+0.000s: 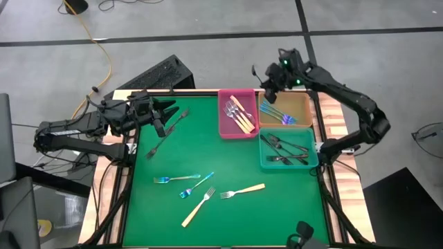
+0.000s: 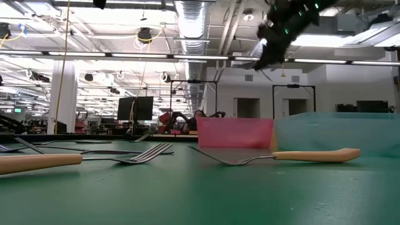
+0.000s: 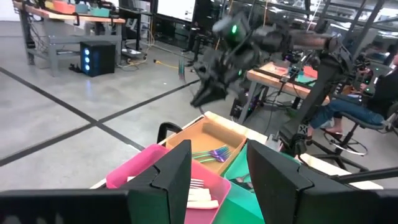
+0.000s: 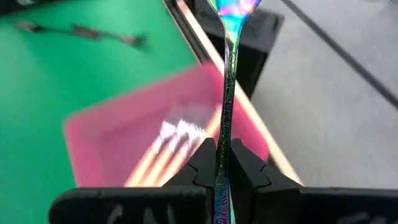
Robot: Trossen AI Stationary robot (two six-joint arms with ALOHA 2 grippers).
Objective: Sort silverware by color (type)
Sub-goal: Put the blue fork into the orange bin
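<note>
Overhead, a green mat [image 1: 208, 159] fills the middle of the frame, with three trays at its upper right: a pink tray [image 1: 237, 131] holding tan-handled forks, an orange tray [image 1: 304, 105] with iridescent blue forks [image 1: 278, 114], and a teal tray [image 1: 288, 164] with black forks [image 1: 285, 149]. The right gripper [image 1: 270, 90] hovers at upper centre-right, between the pink and orange trays. The left gripper [image 1: 166, 115] lies at left, over the mat's upper left edge, beside two black forks [image 1: 168, 131]. Low on the mat lie two blue forks [image 1: 185, 182] and two tan forks [image 1: 221, 196].

At table level, tan forks [image 2: 281, 155] lie across the foreground, with the pink tray [image 2: 234, 132] and the teal tray [image 2: 350, 128] behind them at centre and right. The right gripper [image 2: 270, 50] hangs at upper right.

From the left wrist, its fingers [image 3: 180, 168] stand spread with nothing between them; the three trays show beyond.

From the right wrist, the right gripper [image 4: 224, 163] is pinching a blue fork [image 4: 227, 74] upright by its handle, above the blurred pink tray [image 4: 106, 134].
</note>
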